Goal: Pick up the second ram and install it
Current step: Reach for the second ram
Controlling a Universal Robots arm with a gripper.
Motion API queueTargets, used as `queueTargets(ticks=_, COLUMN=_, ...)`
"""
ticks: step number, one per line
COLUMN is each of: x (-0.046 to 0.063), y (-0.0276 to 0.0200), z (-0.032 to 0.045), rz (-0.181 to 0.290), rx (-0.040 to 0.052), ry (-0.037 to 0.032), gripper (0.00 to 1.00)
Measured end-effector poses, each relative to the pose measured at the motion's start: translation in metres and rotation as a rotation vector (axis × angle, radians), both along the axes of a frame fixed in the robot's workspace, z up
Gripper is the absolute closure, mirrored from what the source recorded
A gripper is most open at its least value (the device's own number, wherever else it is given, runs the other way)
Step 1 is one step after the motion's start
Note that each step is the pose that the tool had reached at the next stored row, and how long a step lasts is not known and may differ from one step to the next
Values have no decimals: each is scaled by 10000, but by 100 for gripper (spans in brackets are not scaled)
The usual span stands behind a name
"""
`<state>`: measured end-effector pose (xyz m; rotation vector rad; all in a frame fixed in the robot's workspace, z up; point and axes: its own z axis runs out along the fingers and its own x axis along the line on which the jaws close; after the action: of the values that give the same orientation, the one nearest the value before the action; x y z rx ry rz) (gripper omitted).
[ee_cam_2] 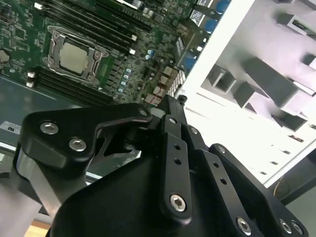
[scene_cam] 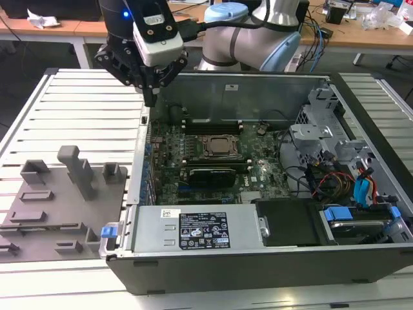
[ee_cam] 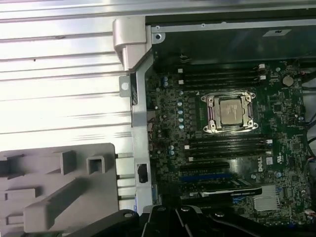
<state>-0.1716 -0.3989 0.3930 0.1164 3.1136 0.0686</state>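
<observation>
2nd ram not yet in grasp: gripper (scene_cam: 152, 97) hovers above computer case (scene_cam: 258, 271) corner edge, fingers together, empty. Pickup and seating into memory slots (ee_cam: 227, 145) remain.

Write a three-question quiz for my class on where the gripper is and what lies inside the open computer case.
1. True or false: the gripper hangs above the side of the case nearest the grey fixture tray.
2. What sits between the two banks of memory slots? A the processor socket; B a fan; C a blue cable.
3. Fill in: the tray lies outside the case, at the exterior view's ____.
Key: 1 true; 2 A; 3 left.
</observation>
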Motion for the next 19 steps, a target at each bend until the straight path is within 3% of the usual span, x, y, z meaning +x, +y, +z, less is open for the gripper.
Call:
queueTargets(ticks=5, x=-291, y=0, z=-5, rz=-2, rx=0, ry=0, gripper=89)
queueTargets(ticks=7, x=-489, y=0, z=-9, rz=-1, rx=1, ry=-1, gripper=89)
queueTargets(ticks=13, x=-757, y=0, z=-15, rz=0, rx=1, ry=-1, gripper=89)
queueTargets(ticks=19, x=-957, y=0, z=-20, rz=-1, rx=1, ry=-1, gripper=89)
